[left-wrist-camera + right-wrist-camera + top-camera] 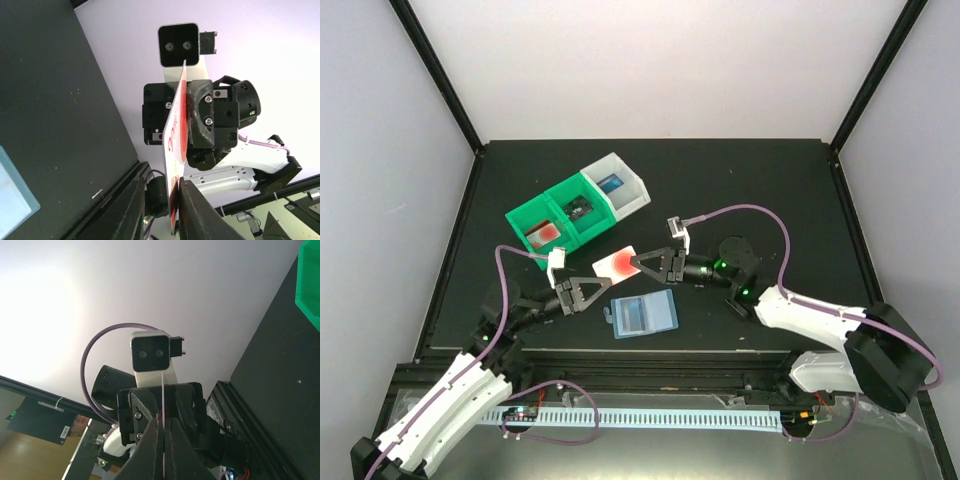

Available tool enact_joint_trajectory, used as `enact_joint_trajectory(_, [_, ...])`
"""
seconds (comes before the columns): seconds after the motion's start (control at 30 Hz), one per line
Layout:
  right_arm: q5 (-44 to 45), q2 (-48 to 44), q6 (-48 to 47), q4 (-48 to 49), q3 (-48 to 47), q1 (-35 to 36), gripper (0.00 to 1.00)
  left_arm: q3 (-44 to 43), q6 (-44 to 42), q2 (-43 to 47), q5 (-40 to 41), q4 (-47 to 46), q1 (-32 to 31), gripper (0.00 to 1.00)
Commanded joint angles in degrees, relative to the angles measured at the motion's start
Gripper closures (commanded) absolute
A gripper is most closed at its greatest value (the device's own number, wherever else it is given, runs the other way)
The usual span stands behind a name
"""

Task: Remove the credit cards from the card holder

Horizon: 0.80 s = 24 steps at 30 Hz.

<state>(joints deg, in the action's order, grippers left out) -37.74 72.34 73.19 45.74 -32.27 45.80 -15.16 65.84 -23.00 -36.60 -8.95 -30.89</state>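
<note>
While the right end effector (640, 265) is closed on one edge of the red-marked credit card (616, 263) and holds it in the air, the left end effector (607, 283) has its jaws on both sides of the opposite edge, with a gap on one side. The card holder (643, 315) lies flat on the bench (770, 200) close by, toward the arm bases. The green and white bins (585, 232) stand farther back.

No writing is legible; red marks on the white card (177, 135) are too edge-on to read.
</note>
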Motion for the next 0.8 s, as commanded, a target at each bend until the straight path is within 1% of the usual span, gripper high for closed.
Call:
enact_joint_trajectory(0.0, [1.9,-1.7,-1.1,0.5,0.9,-0.3,0.99,0.0,2.1,1.0,1.6,-2.9,-0.4,0.82])
enact_joint_trajectory(0.03, [2.0,-1.7,-1.2,0.4,0.9,-0.4,0.99,0.0,2.3,1.0,1.6,-2.9,-0.4,0.84])
enact_joint_trajectory(0.13, [2.2,-2.0,-1.2,0.2,1.1,-0.3,0.99,0.0,2.7,1.2,1.8,-2.8,-0.4,0.96])
enact_joint_trajectory(0.17, [2.3,-2.0,-1.2,0.0,1.2,-0.3,0.99,0.0,2.7,1.2,1.8,-2.7,-0.4,0.98])
enact_joint_trajectory(0.37, [2.9,-2.6,-2.1,-1.7,1.3,-0.3,0.99,0.0,2.6,1.0,1.9,-2.5,-0.3,0.98])
enact_joint_trajectory(0.43, [3.2,-3.1,-2.4,-2.6,1.4,-0.3,0.95,0.0,2.2,1.0,2.0,-2.1,-0.4,0.98])
enact_joint_trajectory(0.53, [3.5,-4.1,-3.8,-4.6,1.2,-0.3,0.85,-0.4,1.5,1.0,2.5,-0.5,-0.4,0.98])
enact_joint_trajectory(0.57, [3.4,-4.5,-4.4,-5.8,1.0,-0.3,0.8,-1.0,0.8,0.9,2.6,0.6,-0.4,0.98])
enact_joint_trajectory(0.7, [4.3,-7.3,-7.4,-10.7,1.2,-0.3,0.57,-5.1,-3.8,-0.4,2.8,6.7,-0.3,0.98])
enact_joint_trajectory(0.73, [4.6,-8.3,-8.2,-12.2,1.3,-0.3,0.5,-6.1,-4.7,-0.9,2.8,7.9,-0.2,0.98])
enact_joint_trajectory(0.77, [5.0,-9.1,-9.5,-13.7,1.3,-0.3,0.4,-6.9,-5.9,-1.5,2.9,8.7,-0.1,0.98])
